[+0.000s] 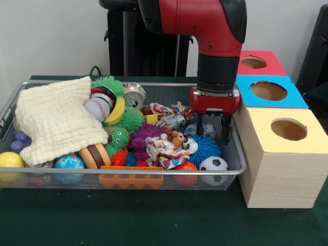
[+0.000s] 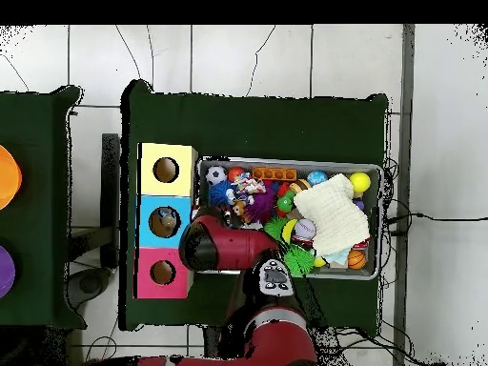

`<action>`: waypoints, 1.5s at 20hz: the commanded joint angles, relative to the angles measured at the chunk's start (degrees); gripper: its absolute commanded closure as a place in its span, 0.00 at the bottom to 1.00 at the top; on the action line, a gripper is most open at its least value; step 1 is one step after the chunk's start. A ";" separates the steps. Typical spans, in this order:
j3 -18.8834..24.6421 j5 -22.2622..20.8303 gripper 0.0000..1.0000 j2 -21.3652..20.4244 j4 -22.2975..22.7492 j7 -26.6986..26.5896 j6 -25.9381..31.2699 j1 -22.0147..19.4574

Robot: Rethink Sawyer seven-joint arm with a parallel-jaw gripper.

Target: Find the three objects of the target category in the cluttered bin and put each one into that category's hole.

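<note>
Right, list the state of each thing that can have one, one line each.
gripper: open, empty, lowered into the bin
cream cloth: crumpled, draped over toys
wire bin: full of toys
yellow box hole: uncovered
blue box hole: uncovered
red box hole: uncovered

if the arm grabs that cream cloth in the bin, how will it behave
The cream cloth lies draped and folded over the toys, so it is probably floppy and would sag from one pinch. It looks thin and quilted, likely light. It overlaps the baseball and the globe ball, so lifting it may nudge or uncover them.
</note>
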 commanded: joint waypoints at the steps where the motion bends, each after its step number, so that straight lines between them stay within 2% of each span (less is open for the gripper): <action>1: 4.23 -5.03 0.00 3.27 4.83 3.18 6.61 -3.84; 8: 4.22 -7.26 0.00 4.54 5.09 3.92 5.02 -4.53; 17: 4.45 -7.77 0.00 4.88 5.43 4.84 4.85 -4.74; 22: 3.26 -7.84 0.00 5.81 5.03 5.29 3.93 -3.51; 30: 4.03 -9.78 0.00 7.03 4.35 2.80 5.62 -4.32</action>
